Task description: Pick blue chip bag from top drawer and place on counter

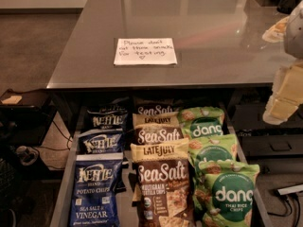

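Grey counter point(203, 37), gripper point(278, 111) at its right

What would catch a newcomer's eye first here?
The open grey metal top drawer packed with three columns of snack bags: glossy blue Kettle chip bags left, brown Sea Salt bags middle, green dang bags right. Behind it, a white handwritten note lies on the dark glossy counter; the robot's gripper hangs at the right edge.

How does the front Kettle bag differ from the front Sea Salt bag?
Colour: blue chip bag blue, Sea Salt bag brown with cream top. Place: blue chip bag in the top drawer's left column, Sea Salt bag in the middle. Both lie label up. The claw hangs far right.
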Tool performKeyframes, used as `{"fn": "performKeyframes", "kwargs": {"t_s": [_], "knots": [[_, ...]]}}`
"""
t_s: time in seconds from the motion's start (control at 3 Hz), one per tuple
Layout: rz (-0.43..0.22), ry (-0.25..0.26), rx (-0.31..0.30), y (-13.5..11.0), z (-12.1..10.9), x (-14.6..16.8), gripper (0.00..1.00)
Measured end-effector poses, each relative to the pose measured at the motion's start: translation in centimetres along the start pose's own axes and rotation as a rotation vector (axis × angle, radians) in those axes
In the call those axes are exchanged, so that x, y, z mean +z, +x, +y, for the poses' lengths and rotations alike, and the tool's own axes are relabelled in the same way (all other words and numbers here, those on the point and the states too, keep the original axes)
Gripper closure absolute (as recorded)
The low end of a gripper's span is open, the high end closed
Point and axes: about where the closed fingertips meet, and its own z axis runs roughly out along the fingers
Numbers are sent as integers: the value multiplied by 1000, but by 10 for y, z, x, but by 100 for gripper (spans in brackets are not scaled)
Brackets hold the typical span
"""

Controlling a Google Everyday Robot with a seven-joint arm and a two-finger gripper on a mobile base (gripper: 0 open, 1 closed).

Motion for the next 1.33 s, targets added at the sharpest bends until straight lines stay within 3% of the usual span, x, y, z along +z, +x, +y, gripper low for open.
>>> {"fn": "performKeyframes", "kwargs": {"t_s": [0.33, 0.67, 1.0, 1.33], "knots": [[0, 0, 0, 0, 0, 0, 0], [-45, 1, 4, -6, 5, -1, 0], [-147, -7, -1, -25, 22, 5, 0], [-275, -29, -21, -65, 42, 26, 0]]}}
